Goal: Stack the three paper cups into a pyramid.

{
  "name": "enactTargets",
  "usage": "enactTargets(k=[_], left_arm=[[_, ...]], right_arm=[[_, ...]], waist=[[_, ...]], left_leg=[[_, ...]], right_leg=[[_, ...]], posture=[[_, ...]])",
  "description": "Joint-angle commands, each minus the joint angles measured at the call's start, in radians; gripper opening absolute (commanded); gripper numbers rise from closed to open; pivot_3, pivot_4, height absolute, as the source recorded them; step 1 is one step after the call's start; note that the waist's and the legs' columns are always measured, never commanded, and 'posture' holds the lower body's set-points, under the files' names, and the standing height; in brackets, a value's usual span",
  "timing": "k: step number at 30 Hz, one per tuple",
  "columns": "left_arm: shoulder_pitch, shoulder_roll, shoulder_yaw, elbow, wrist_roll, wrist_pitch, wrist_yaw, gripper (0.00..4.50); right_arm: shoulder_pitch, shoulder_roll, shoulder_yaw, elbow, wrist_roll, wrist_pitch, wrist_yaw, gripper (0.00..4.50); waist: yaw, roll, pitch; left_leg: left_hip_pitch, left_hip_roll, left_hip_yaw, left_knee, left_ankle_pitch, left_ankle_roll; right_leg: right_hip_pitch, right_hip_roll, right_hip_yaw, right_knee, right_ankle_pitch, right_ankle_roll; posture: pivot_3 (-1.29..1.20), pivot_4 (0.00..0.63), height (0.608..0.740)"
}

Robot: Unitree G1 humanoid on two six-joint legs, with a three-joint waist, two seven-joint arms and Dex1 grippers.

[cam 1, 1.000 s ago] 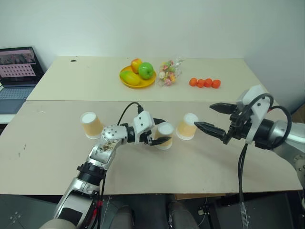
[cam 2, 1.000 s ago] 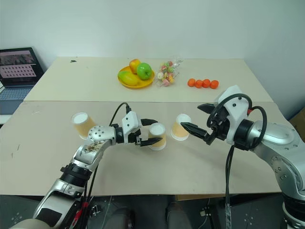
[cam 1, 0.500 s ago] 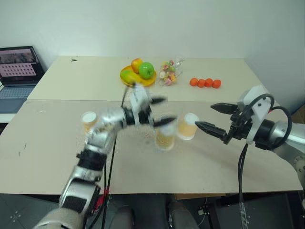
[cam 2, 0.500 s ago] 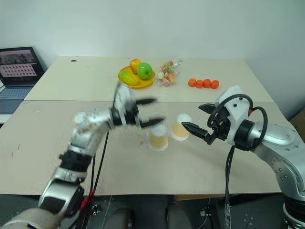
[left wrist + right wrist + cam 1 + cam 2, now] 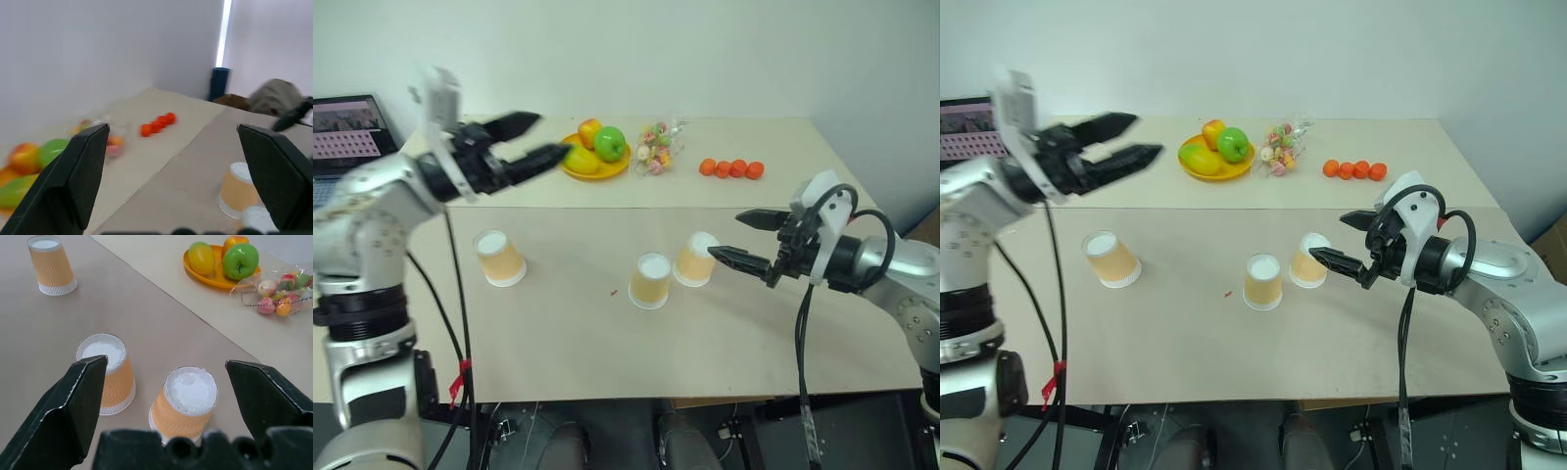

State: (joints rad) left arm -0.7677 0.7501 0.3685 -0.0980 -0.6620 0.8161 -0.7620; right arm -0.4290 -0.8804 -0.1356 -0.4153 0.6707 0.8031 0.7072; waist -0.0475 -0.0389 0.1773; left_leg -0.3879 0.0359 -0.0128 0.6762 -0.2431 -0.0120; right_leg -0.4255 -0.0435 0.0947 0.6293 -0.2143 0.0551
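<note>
On the table's point(image 5: 607, 382) far half sit a yellow fruit plate point(image 5: 589, 168), a candy bag point(image 5: 659, 149), and four small oranges point(image 5: 731, 168); a laptop point(image 5: 347, 132) sits off the table's left edge.

Three tan paper cups with white rims stand upside down on my table, none stacked. Two sit close together ahead of me, the middle cup point(image 5: 651, 281) just beside the right cup point(image 5: 697, 259); the left cup point(image 5: 498, 258) stands well apart.
</note>
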Motion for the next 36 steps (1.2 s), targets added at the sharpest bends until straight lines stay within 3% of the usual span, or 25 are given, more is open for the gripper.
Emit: enactTargets(k=[1,4,6,10,17,25,36], left_arm=[[0.161,0.024,0.098,-0.100,0.085,-0.053,0.124,4.44],[0.279,-0.062,0.231,-0.224,-0.021,-0.043,0.194,4.44],[0.424,-0.106,0.255,-0.323,0.024,-0.091,0.221,4.44],[0.661,-0.165,0.254,-0.436,0.103,-0.202,0.237,4.44],[0.841,-0.254,0.208,-0.456,0.183,-0.356,0.267,4.44],[0.885,-0.321,0.112,-0.327,0.279,-0.456,0.322,4.44],[0.706,-0.342,-0.009,-0.053,0.361,-0.570,0.349,4.44]], right_arm=[[-0.059,0.012,0.040,0.048,-0.035,-0.057,0.058,4.50],[-0.107,0.018,0.072,0.091,-0.054,-0.073,0.106,4.50],[-0.149,0.011,0.087,0.120,-0.049,-0.075,0.159,4.50],[-0.227,-0.001,0.083,0.163,-0.015,-0.042,0.244,4.50],[-0.313,-0.017,0.087,0.176,0.019,0.017,0.310,4.50],[-0.345,-0.016,0.085,0.157,0.008,0.055,0.283,4.50],[-0.278,-0.073,-0.010,0.089,0.031,0.097,0.248,4.50]], waist=[[0.000,0.000,0.000],[0.002,0.000,0.000],[0.006,-0.004,0.002],[0.005,-0.004,0.002],[0.012,-0.004,0.002],[0.008,-0.003,0.002],[0.012,-0.003,0.002]], left_leg=[[0.000,0.000,0.000,0.000,0.000,0.000],[0.000,0.000,0.001,0.000,0.000,0.000],[-0.002,0.001,0.000,0.000,0.000,0.000],[-0.002,0.001,0.001,0.000,-0.001,-0.001],[-0.001,0.001,0.001,0.000,0.000,-0.001],[0.000,0.001,0.003,0.000,0.000,-0.001],[-0.001,0.001,0.002,0.000,0.000,-0.001]], right_leg=[[0.000,0.000,0.000,0.000,0.000,0.000],[0.000,-0.001,0.000,0.000,0.001,-0.002],[-0.001,-0.001,-0.001,0.000,0.005,-0.008],[-0.001,-0.001,0.000,-0.002,0.005,-0.009],[0.000,-0.001,-0.001,-0.002,0.006,-0.010],[0.000,0.000,0.000,-0.002,0.006,-0.010],[0.000,0.000,-0.001,-0.001,0.006,-0.010]], posture=[[0.00,0.150,0.734],[0.00,0.150,0.734],[0.00,0.150,0.734],[0.00,0.150,0.734],[0.00,0.150,0.734],[0.00,0.150,0.734],[0.00,0.150,0.734]])
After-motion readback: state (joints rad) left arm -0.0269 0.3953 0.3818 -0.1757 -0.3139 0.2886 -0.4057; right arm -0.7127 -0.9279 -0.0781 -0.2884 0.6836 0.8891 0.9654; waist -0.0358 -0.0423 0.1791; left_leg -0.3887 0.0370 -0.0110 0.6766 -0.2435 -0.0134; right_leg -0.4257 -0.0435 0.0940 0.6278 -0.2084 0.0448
